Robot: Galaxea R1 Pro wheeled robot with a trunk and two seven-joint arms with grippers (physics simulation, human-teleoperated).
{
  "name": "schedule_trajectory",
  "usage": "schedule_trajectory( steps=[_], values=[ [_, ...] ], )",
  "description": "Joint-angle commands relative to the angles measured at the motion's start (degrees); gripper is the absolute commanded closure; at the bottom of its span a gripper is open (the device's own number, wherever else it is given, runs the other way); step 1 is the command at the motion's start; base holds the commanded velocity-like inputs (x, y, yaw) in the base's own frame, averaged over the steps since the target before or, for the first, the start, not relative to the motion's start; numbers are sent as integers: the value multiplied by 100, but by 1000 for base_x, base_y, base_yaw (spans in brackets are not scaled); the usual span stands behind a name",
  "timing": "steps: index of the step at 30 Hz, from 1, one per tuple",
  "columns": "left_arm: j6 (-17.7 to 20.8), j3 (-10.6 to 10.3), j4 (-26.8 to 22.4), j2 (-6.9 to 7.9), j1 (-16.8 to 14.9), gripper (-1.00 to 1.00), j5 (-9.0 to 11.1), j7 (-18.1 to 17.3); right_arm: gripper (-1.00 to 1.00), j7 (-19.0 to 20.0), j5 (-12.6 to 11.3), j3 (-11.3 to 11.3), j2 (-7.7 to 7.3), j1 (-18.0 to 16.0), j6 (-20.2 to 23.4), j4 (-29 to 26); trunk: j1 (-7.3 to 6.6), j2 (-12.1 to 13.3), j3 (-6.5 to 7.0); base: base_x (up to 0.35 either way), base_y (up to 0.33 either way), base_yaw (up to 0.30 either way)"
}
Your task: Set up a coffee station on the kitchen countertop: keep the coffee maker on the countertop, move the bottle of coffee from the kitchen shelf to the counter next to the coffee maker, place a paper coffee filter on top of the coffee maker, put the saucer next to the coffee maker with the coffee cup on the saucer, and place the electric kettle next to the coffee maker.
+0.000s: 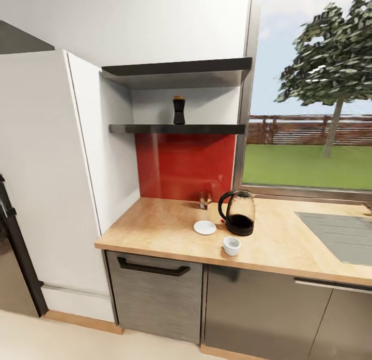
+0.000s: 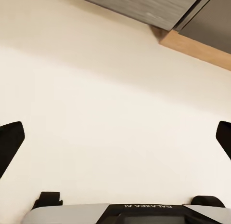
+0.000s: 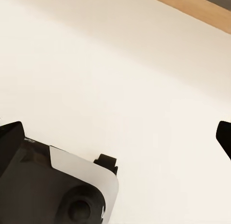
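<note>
Left wrist view: left gripper points down at the pale floor, fingers spread wide at the frame edges, nothing between them, touching nothing. Grey cabinet front and wood plinth strip sit at the far edge of the view, so the arm hangs low near the cabinet base.

Right wrist view: right gripper same pose, aimed at the floor, fingers wide apart, empty. Part of the robot's own white-and-black body shows under it; wood plinth at the far corner.

Head view, no arms in frame:
- kitchen countertop: light wood over dark grey cabinet fronts, grey sink inset at the right.
- electric kettle: upright on the counter, handle toward the left, just in front of the window corner.
- saucer: flat on the counter, just left of the kettle, slight gap between them.
- coffee cup: upright on the counter near the front edge, in front of the kettle, apart from the saucer, not on it.
- small glass item against the red backsplash, behind the saucer; too small to identify.
- bottle of coffee: upright on the lower dark shelf above the backsplash, second shelf above it.
- tall white cabinet to the left of the counter.
</note>
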Motion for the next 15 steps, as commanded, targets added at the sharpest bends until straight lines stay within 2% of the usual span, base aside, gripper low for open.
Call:
schedule_trajectory(
  steps=[1, 11, 15],
  values=[
    [7, 37, -6, -5, 1, -100, 43, -54, -100, 32, -59, 37, 1, -11, -35, 24, 2, -7, -8, 0, 306, -4],
    [14, 37, -5, -5, 2, -100, 43, -54, -100, 26, -58, 37, 1, -11, -32, 24, 2, -7, -8, 0, 307, -1],
    [14, 39, -7, -5, 1, -100, 43, -54, -100, 24, -58, 40, 1, -11, -25, 24, 2, -7, -8, 0, 166, -91]
  ],
)
